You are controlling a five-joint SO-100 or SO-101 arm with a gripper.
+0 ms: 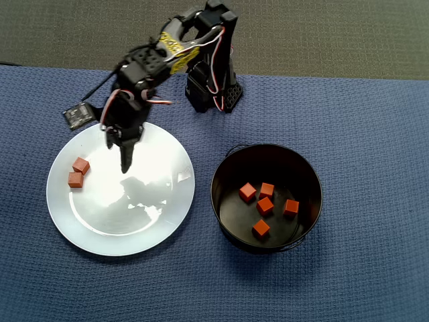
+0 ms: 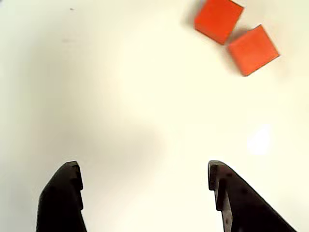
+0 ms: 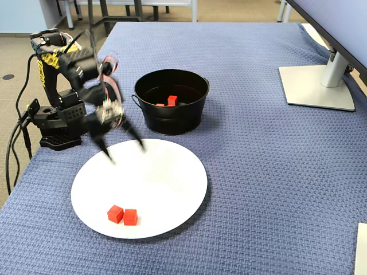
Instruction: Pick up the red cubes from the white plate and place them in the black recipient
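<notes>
Cubes (image 1: 78, 172) in red, two of them, lie touching corner to corner near the left rim of the white plate (image 1: 161, 221) in the overhead view; five more (image 1: 265, 205) sit inside the black pot (image 1: 224, 208). Above the plate hangs the hand (image 2: 145, 186), spread wide and empty. Blue woven cloth (image 3: 258, 172) covers the bench; a monitor foot (image 3: 316, 86) stands at one corner.
</notes>
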